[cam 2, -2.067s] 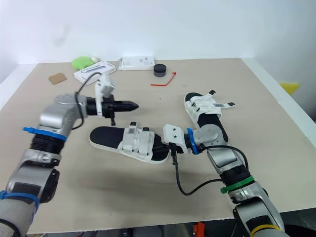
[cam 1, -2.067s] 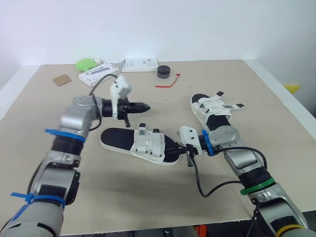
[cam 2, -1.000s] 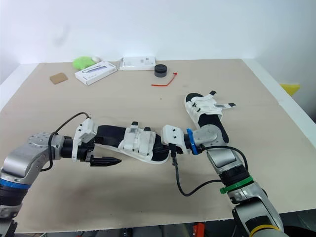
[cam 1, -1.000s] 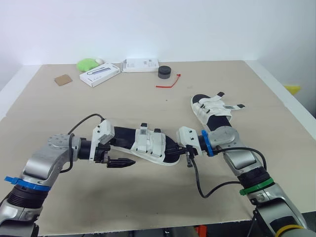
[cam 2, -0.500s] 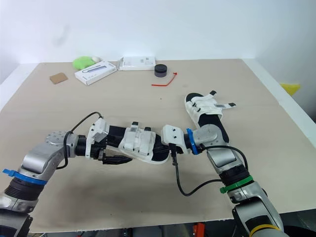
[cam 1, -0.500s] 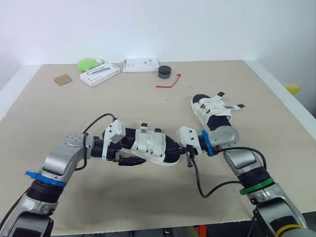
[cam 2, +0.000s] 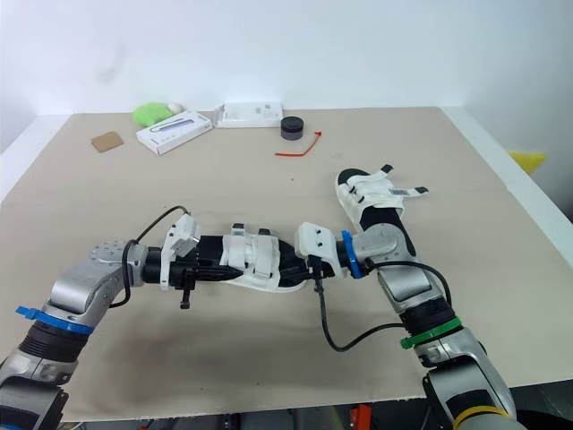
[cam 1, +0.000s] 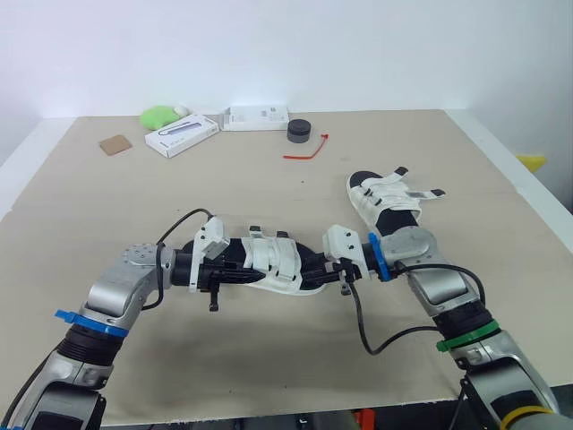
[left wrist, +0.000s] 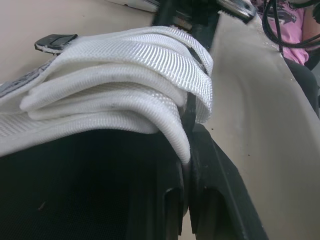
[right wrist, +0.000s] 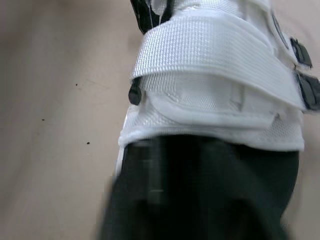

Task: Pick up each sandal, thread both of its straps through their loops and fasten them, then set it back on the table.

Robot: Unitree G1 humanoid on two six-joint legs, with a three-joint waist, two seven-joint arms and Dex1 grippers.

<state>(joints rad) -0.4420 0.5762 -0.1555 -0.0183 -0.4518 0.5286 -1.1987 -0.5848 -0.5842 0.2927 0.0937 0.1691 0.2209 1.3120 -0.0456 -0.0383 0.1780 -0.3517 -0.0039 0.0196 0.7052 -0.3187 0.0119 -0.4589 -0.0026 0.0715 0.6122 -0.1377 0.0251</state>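
A black-soled sandal (cam 1: 269,262) with two white straps (left wrist: 115,85) lies on the table between my two grippers. My left gripper (cam 1: 231,271) is shut on the sandal's left end, its fingers (left wrist: 172,205) pinching the edge of the white fabric upper. At the other end my right gripper (cam 1: 313,267) is opening over the sole, with the straps (right wrist: 215,85) lying folded across just ahead of it. The second sandal (cam 1: 387,199) lies on the table to the right, its strap ends splayed outward.
Along the far edge of the table (cam 1: 269,358) sit a green object (cam 1: 158,116), two white boxes (cam 1: 182,135) (cam 1: 255,116), a black round piece (cam 1: 298,131), a red tie (cam 1: 304,150) and a brown card (cam 1: 113,144).
My left arm swung down from above the table, came in at the sandal's left end and closed on it. The sandal has stayed on the table. The right arm has barely moved.
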